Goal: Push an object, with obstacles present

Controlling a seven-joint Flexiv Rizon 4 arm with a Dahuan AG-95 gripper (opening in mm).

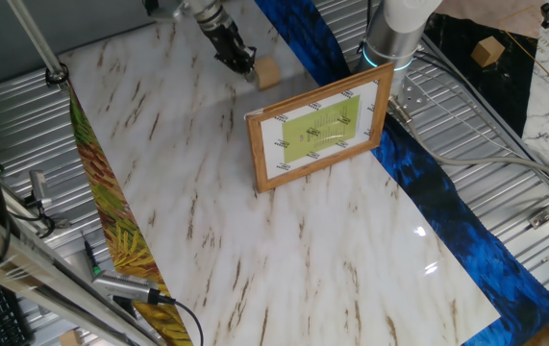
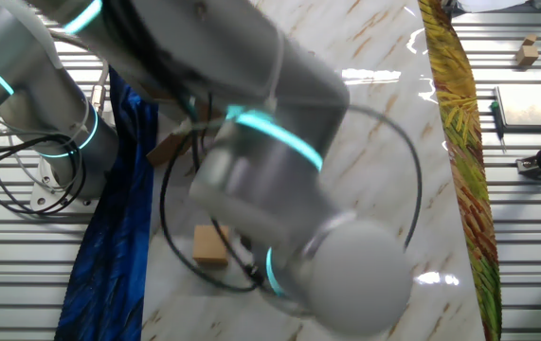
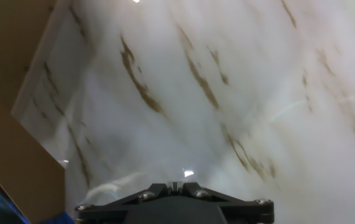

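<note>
Hovering low over the bench [image 1: 207, 221], end effector [image 1: 243, 65] looks pinched narrow, holding nothing. Block [image 1: 267, 72] sits just beside its tip, on the frame [image 1: 320, 133] side; contact unclear. Frame stands on edge past the block, apart from it. Pushing straight that way likely hits it.

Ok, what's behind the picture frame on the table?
Beyond the picture frame lie marble tabletop, a wooden block and the gripper beside it. The frame hides the strip right behind itself, and the arm blocks the other fixed view.
</note>
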